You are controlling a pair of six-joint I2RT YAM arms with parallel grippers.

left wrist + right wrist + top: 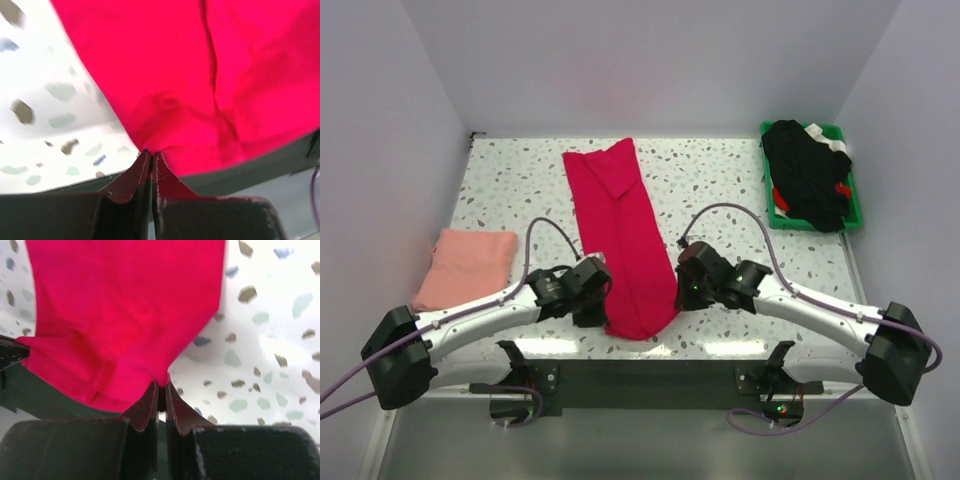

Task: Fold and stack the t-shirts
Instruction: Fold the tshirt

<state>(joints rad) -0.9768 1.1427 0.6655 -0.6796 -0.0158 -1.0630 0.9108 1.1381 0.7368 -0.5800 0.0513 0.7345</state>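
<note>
Across the middle of the overhead view, your bright crimson-red cloth t-shirt (618, 225), folded into a long narrow strip, runs down the speckled white table (520, 180) to just short of its lower edge. Your left gripper (600, 297) and right gripper (680, 287) flank its lower end. A folded pale salmon-pink cloth t-shirt (468, 265) lies at mid-left; a green plastic bin (767, 190) of dark clothes sits upper right.

Left wrist view: your jaws are pinched tight on the red cloth's edge.

Right wrist view: likewise, clamped on the red fabric's lower corner.
</note>
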